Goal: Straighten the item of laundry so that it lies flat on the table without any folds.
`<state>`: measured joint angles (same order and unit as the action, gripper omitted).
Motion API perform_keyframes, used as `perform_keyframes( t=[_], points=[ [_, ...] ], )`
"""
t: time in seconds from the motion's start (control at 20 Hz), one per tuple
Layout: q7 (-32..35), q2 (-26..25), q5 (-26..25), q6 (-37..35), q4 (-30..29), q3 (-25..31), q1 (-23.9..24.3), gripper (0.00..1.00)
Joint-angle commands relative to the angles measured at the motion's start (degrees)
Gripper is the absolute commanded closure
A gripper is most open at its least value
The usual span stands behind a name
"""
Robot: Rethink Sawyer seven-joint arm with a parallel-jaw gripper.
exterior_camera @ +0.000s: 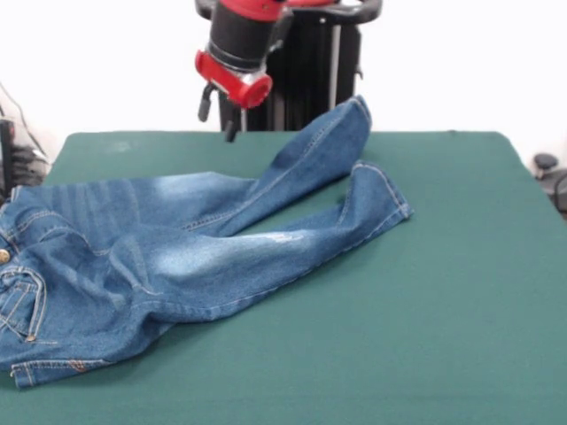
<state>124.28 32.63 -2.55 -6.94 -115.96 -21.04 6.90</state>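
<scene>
front view: the jeans (168, 257) sprawl across the left half of the green table (443, 292), waist bunched at the lower left, one leg cuff raised near the top centre. the gripper (221, 111) hovers beside that cuff, likely for pulling; whether its fingers are spread i cannot tell.

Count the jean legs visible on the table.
2. One leg runs up toward the table's far edge, its cuff reaching the edge. The other leg lies nearer, cuff pointing right. Neither looks hidden.
</scene>
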Motion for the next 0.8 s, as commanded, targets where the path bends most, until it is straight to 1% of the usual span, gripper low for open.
perform_keyframes(
  t=[0.05, 0.1, 0.25, 0.4, 0.45, 0.5, 0.65, 0.8],
  points=[
    [12.6, -4.2, 6.6, -1.7, 2.1, 8.1, -4.9, 0.0],
    [12.6, -4.5, 7.0, -2.3, 2.1, 7.7, -5.7, 0.0],
    [13.2, -6.6, 8.7, -8.2, 2.8, 4.1, -10.7, 0.0],
    [12.8, -7.3, 10.2, -12.0, 1.5, 4.4, -11.9, 0.0],
    [12.5, -7.4, 10.3, -15.0, 1.9, 3.2, -13.3, 0.0],
    [12.2, -7.4, 10.2, -16.5, 2.1, 2.2, -14.5, 0.0],
    [12.8, -8.3, 11.0, -14.7, 0.5, 2.9, -15.5, 0.0],
    [12.8, -10.3, 11.5, -12.7, 0.3, 4.4, -15.8, 0.0]
  ],
)
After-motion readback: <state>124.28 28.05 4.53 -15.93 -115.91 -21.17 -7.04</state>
